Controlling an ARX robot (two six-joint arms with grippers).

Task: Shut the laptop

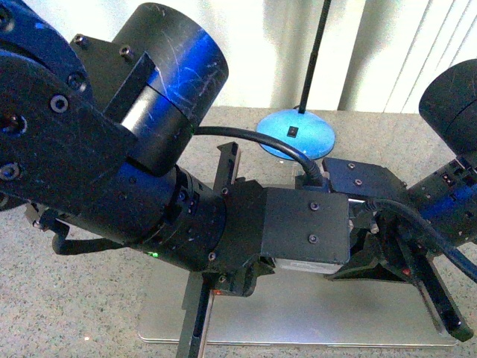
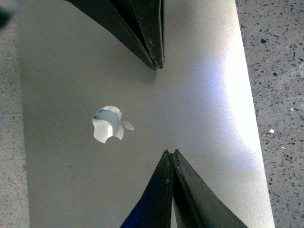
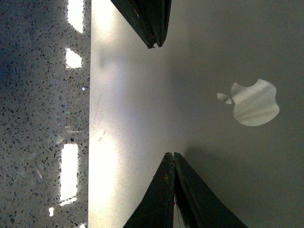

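The laptop point(image 1: 313, 317) lies flat on the table with its silver lid down, so only the plain lid shows. The shiny apple logo shows in the left wrist view point(image 2: 108, 124) and in the right wrist view point(image 3: 254, 102). My left gripper point(image 1: 212, 246) is open and hangs just over the lid point(image 2: 71, 180), its two fingertips spread wide point(image 2: 164, 109). My right gripper point(image 1: 395, 246) is also open over the lid point(image 3: 213, 57), near one edge point(image 3: 162, 100). Neither holds anything. The keys and the screen are hidden.
The laptop rests on a speckled grey stone table point(image 1: 74, 298). A round blue base point(image 1: 296, 134) with a thin black pole point(image 1: 313, 52) stands behind the laptop. My own arms fill much of the front view.
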